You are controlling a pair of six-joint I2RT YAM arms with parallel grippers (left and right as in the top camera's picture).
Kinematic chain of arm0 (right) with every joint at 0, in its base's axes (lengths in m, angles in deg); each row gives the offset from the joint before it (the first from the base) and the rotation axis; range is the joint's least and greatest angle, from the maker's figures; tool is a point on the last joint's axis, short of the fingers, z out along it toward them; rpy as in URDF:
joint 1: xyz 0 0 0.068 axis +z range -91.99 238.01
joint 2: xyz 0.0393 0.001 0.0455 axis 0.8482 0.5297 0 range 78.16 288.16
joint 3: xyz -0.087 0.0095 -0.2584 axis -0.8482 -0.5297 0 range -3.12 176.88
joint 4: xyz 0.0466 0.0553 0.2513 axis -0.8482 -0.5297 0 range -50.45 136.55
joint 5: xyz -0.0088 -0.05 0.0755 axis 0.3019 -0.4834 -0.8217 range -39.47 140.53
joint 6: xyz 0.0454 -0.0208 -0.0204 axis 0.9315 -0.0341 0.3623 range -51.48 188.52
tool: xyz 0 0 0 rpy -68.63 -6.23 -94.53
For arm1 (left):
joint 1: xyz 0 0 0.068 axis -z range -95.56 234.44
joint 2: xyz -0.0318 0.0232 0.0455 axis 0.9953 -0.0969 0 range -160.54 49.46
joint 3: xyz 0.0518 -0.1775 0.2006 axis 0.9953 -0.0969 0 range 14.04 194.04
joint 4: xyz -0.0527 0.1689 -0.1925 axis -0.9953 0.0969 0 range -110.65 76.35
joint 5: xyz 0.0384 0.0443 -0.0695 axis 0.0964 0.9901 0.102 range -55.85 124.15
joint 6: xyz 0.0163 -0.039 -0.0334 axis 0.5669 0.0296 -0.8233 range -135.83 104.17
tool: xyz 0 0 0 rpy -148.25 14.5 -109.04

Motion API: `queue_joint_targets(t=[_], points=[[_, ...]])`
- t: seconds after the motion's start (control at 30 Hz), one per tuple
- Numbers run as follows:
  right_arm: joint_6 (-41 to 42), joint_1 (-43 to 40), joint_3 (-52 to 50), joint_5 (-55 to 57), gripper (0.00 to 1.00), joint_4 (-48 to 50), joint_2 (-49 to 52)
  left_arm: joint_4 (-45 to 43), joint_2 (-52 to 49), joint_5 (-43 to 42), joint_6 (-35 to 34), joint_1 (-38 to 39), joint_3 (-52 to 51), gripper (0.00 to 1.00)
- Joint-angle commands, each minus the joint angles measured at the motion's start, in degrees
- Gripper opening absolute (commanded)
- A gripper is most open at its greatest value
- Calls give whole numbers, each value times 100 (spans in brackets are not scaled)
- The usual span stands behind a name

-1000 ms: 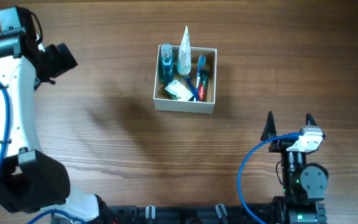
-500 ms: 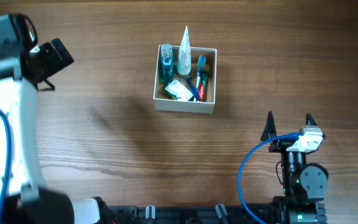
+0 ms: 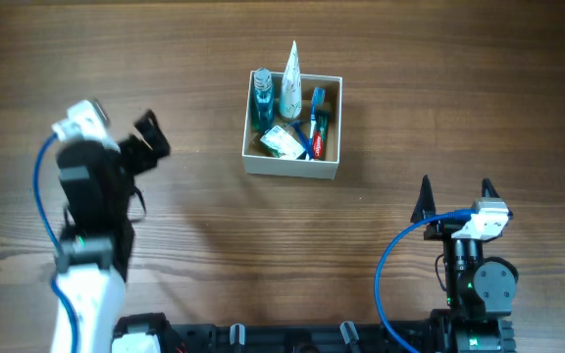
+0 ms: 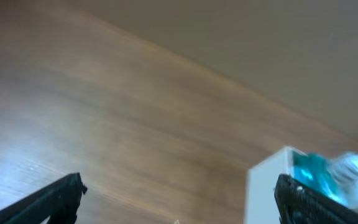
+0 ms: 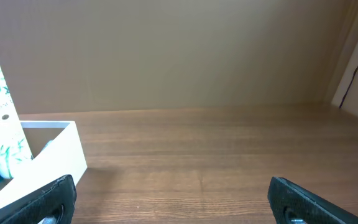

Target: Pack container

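Note:
The container [image 3: 290, 167], a square white-walled box, stands at the table's middle back. It holds a blue bottle [image 3: 262, 98], a white tube [image 3: 291, 71] standing upright, a blue toothbrush [image 3: 318, 103], a red tube [image 3: 321, 132] and a green-white packet [image 3: 282, 142]. My left gripper [image 3: 151, 137] is open and empty, left of the container and apart from it. The blurred left wrist view [image 4: 182, 208] shows the container's white corner [image 4: 267, 190] and the blue bottle [image 4: 312, 173] at the right. My right gripper [image 3: 454, 196] is open and empty at the front right. The right wrist view [image 5: 179, 202] shows the container [image 5: 58, 155] and the white tube [image 5: 2, 118] at the left.
Bare wooden tabletop [image 3: 410, 78] surrounds the container. A blue cable [image 3: 390, 265] loops beside the right arm's base. A brown wall [image 5: 179, 56] stands behind the table's far edge.
My left arm has swung from the far left back corner down and to the right, bringing its gripper nearer the container's left side. The right arm and the container have not moved.

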State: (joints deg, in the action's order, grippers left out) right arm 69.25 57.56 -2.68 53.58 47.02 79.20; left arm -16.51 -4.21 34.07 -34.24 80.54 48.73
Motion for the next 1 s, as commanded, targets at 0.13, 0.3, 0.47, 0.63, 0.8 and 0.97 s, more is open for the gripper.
queue_joint_targets(t=[0.13,0.3,0.47,0.63,0.8,0.97], points=[[-37,-28,-15,-50,100,24,-44,-614,1958,-129,-48,391,-1692,100],[-35,-28,-15,-50,100,24,-44,-608,2929,22,-48,391,-2179,100],[-37,-28,-15,-50,100,24,-44,-584,3875,177,-44,391,-2597,100],[-35,-28,-15,-50,100,24,-44,-555,4638,256,-4,391,-3018,100],[-35,-28,-15,-50,100,24,-44,-472,5313,258,-4,391,-3370,100],[-35,-28,-15,-50,100,24,-44,-433,5353,256,-7,417,-3438,100]])
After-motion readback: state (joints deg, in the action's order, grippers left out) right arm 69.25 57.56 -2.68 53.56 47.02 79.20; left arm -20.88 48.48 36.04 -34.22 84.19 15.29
